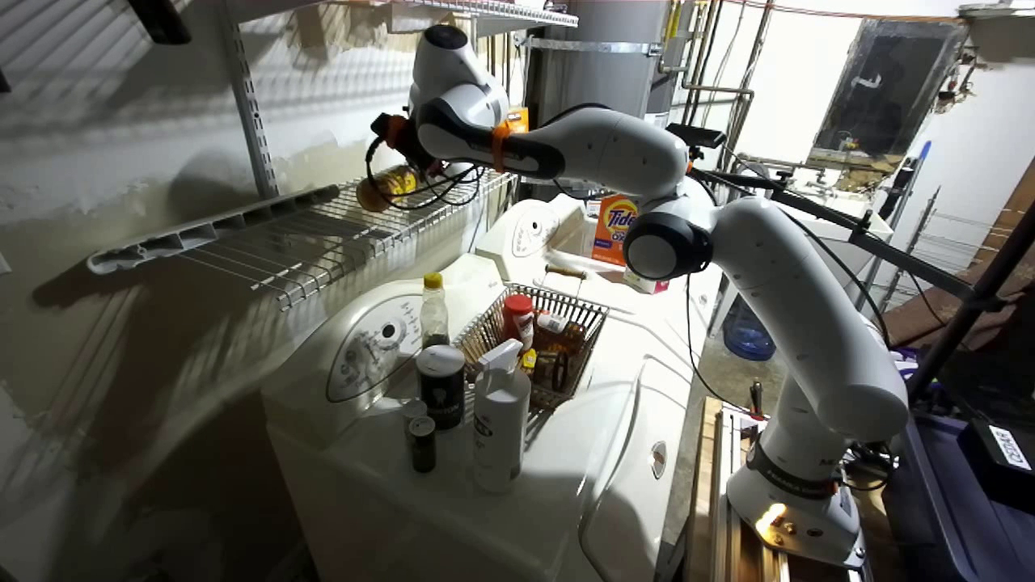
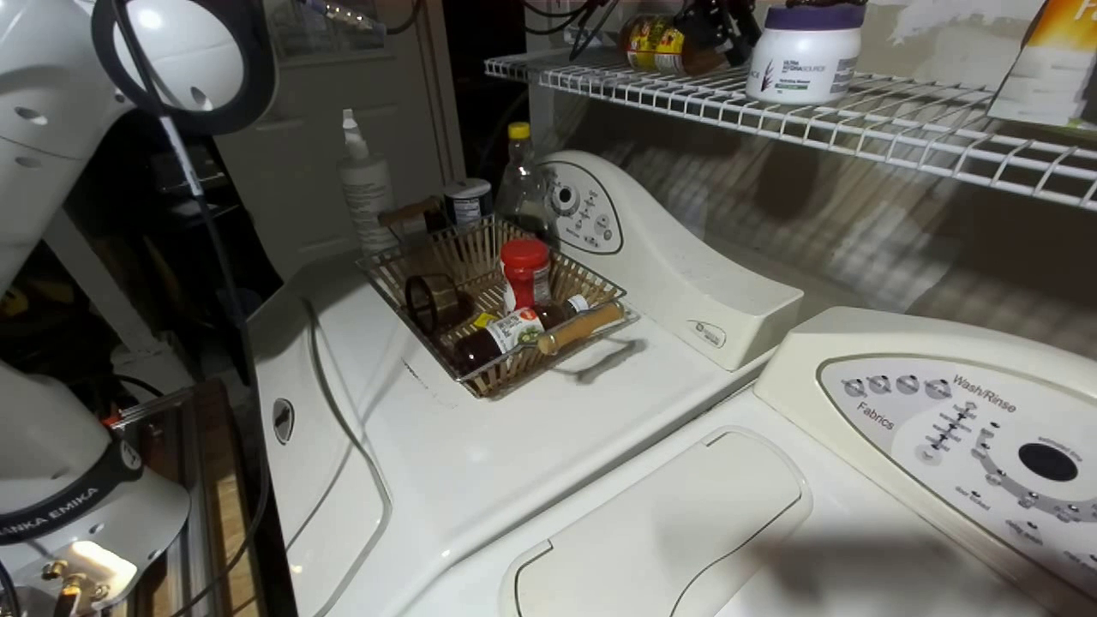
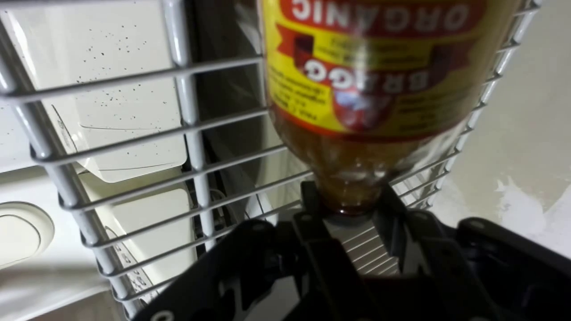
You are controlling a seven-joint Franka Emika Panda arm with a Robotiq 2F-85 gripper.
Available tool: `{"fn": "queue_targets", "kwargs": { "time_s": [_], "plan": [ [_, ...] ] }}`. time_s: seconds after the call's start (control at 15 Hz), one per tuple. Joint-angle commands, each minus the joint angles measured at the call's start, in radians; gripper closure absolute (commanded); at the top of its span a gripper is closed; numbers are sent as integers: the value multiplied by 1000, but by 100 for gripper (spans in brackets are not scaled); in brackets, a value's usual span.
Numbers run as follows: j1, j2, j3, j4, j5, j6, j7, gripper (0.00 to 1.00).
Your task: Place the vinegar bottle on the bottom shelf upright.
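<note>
Bottom shelf (image 1: 354,260): bare wires ctr-L of frame, way in over front edge.
Back edge: long grey bar (image 1: 166,245) blocks that side.
Upper R, in an exterior view: purple-lidded jar (image 2: 806,62) in the way, nr gripper (image 3: 348,200); bare wires betw. jar & orange-white box (image 2: 1047,81), far R.
Finger gap: taken up by neck of vinegar bottle (image 3: 357,89).
Overhead: upper shelf (image 1: 517,11), top ctr.
</note>
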Motion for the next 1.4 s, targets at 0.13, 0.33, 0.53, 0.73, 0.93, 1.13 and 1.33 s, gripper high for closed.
{"fn": "queue_targets", "kwargs": {
  "time_s": [0.13,0.33,0.53,0.73,0.93,1.13,1.33],
  "plan": [
    [26,6,-34,52,-46,10,-1,91],
    [50,2,-60,66,-95,56,-12,91],
    [73,2,-91,79,-157,109,-23,91],
    [90,1,-114,81,-201,145,-33,91],
    [104,-5,-122,73,-223,172,-59,91],
    [122,-9,-123,66,-242,198,-105,91],
    [136,-12,-125,62,-260,232,-145,91]
  ]
}}
